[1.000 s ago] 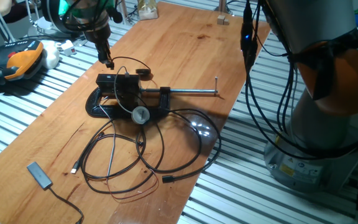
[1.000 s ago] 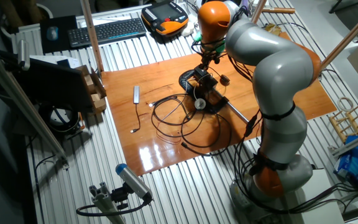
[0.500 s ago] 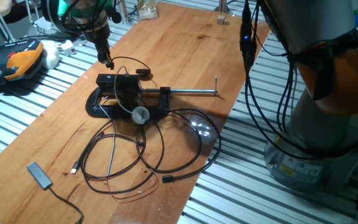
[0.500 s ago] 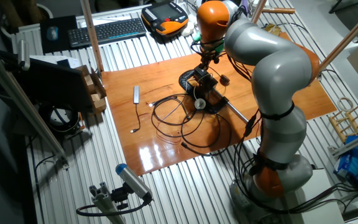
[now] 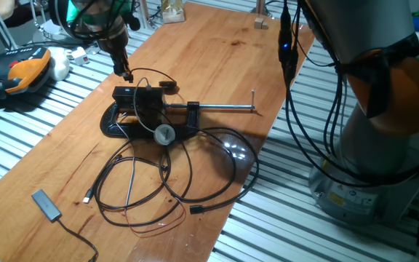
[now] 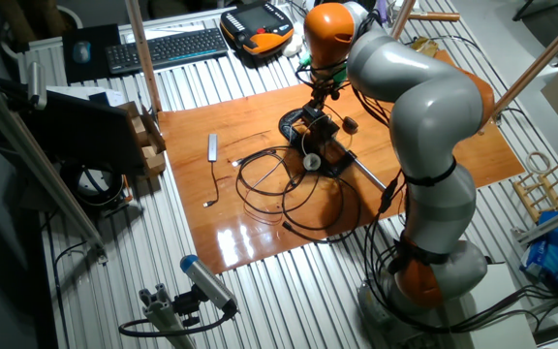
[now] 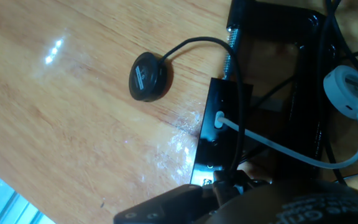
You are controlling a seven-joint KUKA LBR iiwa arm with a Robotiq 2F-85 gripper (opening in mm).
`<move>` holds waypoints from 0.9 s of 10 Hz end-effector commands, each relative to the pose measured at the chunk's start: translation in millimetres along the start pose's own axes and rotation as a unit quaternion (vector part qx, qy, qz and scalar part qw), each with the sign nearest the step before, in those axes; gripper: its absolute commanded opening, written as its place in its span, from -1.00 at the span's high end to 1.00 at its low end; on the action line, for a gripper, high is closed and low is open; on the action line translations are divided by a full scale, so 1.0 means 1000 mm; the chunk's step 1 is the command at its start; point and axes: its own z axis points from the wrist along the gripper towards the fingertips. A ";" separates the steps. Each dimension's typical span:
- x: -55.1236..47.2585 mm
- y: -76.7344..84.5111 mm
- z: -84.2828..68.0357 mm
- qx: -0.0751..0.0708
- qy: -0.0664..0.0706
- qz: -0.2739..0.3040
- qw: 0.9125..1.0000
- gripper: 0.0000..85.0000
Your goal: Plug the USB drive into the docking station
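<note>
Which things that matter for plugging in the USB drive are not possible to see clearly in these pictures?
- USB drive: not identifiable in any view; too small, possibly hidden at the fingertips.
- Gripper: open or shut is unclear; tiny in both fixed views, blurred and cut off by the bottom edge in the hand view.
- Docking station: its free port is unreadable; dark, and partly covered by cables and the G-clamp.

arm [image 6: 424,107]: grey links | orange joints | black cables
</note>
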 end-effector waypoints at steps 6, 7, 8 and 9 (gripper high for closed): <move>-0.002 0.002 0.012 0.008 -0.020 0.026 0.999 1.00; -0.001 0.002 0.013 0.008 -0.022 0.027 0.999 1.00; 0.001 0.001 0.013 0.006 -0.024 0.026 0.999 1.00; 0.003 0.000 0.013 0.007 -0.024 0.025 0.999 1.00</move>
